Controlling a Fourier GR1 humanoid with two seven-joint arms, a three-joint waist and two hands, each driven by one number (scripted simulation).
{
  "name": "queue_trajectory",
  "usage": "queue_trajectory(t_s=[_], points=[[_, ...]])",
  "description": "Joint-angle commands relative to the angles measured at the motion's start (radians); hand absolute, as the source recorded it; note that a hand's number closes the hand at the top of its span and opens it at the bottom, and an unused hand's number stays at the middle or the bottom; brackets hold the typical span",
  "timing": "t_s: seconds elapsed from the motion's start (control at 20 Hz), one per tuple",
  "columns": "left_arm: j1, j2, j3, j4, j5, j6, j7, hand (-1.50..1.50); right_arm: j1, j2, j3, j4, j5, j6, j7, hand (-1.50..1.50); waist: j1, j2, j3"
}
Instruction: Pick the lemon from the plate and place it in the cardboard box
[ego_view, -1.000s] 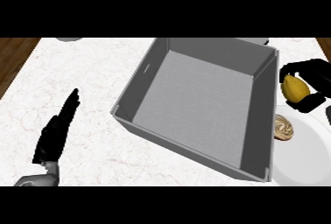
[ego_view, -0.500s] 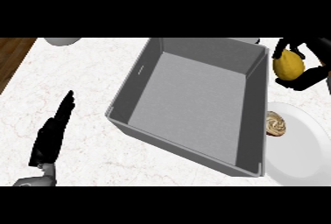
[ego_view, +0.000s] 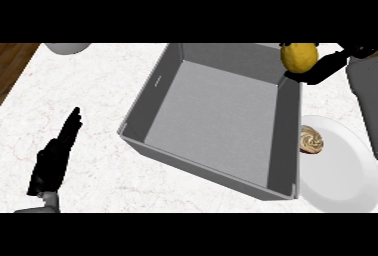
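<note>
Lemon (ego_view: 299, 56): I am seeing the right robot hand (ego_view: 325, 66) pinching it over the cardboard box (ego_view: 214, 125) rim; a pastry (ego_view: 311, 140) is sitting on the plate (ego_view: 339, 175); left robot hand (ego_view: 55, 155) is resting with straight fingers.

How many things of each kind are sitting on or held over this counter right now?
Lemon: 1, held in the right hand at the box's far right corner
Box: 1, grey
Plate: 1, white
Pastry on the plate: 1
White object at the top left edge: 1, cut off by the frame
Total: 5
</note>
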Motion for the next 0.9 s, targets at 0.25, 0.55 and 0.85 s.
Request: queue_trajectory(t_s=[0.25, 0.55, 0.85], points=[[-0.025, -0.001, 0.007, 0.008, -0.002, -0.009, 0.012, 0.00, -0.101, 0.184, 0.081, -0.096, 0.022, 0.010, 0.268, 1.50, 0.002, 0.002, 0.000], [0.047, -0.010, -0.015, -0.072, -0.011, -0.014, 0.004, 0.00, -0.140, 0.281, 0.153, -0.010, 0.089, -0.020, 0.331, 1.50, 0.013, 0.003, 0.000], [-0.059, 0.001, 0.019, 0.001, -0.002, -0.015, 0.031, 0.00, -0.175, 0.344, 0.191, 0.149, 0.171, -0.117, 0.307, 1.50, 0.014, 0.009, 0.000]])
